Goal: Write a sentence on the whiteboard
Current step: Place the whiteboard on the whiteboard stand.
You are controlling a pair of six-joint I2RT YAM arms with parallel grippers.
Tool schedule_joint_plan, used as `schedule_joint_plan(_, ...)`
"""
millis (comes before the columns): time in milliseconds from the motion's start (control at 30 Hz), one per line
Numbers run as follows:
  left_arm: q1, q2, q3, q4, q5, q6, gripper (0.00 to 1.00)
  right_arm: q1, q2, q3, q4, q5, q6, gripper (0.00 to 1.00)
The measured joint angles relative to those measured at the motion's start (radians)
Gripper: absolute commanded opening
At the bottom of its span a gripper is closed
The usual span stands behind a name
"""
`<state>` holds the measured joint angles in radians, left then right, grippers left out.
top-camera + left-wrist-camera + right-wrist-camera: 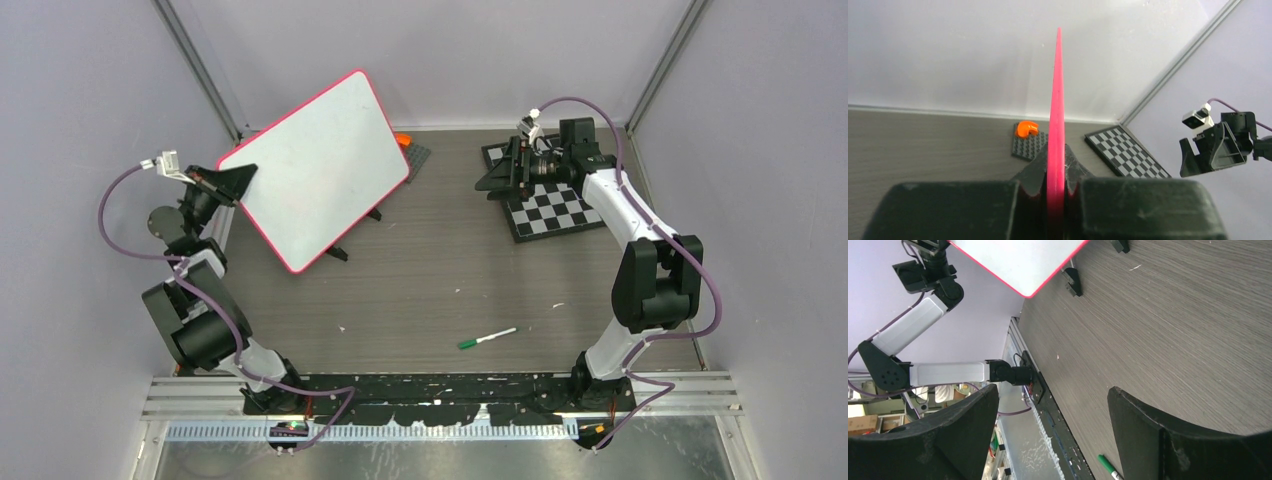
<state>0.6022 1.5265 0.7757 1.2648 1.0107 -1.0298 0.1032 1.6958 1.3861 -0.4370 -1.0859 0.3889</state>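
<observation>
Whiteboard [320, 165] gripped at one edge
Left end effector [1055, 170] is clamped tight on the red-pink rim (board tilted); right end effector [1053, 395] gapes wide and empty, well right of the whiteboard.

White links [625, 210], black joints [655, 285]; slack purple cable [101, 212] along each arm [195, 322]

Left gripper [238, 184] pinches the whiteboard [320, 160]; right gripper [497, 180] hangs wide open.
</observation>
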Motion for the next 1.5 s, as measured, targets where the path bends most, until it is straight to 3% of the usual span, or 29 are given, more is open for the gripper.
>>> schedule_joint_plan(300,0.027,-0.102,-0.079,0.017,-0.096,0.055,0.00,0.001,0.000,0.005,-0.021,-0.005,-0.020,0.84)
schedule_joint_plan(500,0.038,-0.124,-0.211,0.000,-0.105,0.088,0.00,0.001,0.000,0.013,-0.045,-0.009,-0.032,0.84)
schedule_joint_plan(867,0.039,-0.314,-0.348,-0.027,-0.106,0.220,0.01,0.001,0.000,0.013,-0.058,-0.016,-0.044,0.84)
schedule_joint_plan(933,0.039,-0.326,-0.348,-0.029,-0.099,0.233,0.25,0.001,0.000,0.013,-0.059,-0.016,-0.045,0.84)
schedule_joint_plan(967,0.039,-0.330,-0.349,-0.030,-0.096,0.246,0.32,0.001,0.000,0.013,-0.062,-0.016,-0.047,0.84)
schedule_joint_plan(1100,0.043,-0.389,-0.382,-0.075,-0.095,0.360,0.43,0.002,0.000,0.014,-0.071,-0.016,-0.052,0.84)
schedule_joint_plan(1267,0.047,-0.545,-0.404,-0.286,-0.098,0.490,0.73,0.002,0.000,0.020,-0.095,-0.017,-0.073,0.84)
schedule_joint_plan(1500,0.048,-0.656,-0.271,-0.626,-0.125,0.629,0.88,0.002,0.000,0.031,-0.136,-0.015,-0.116,0.84)
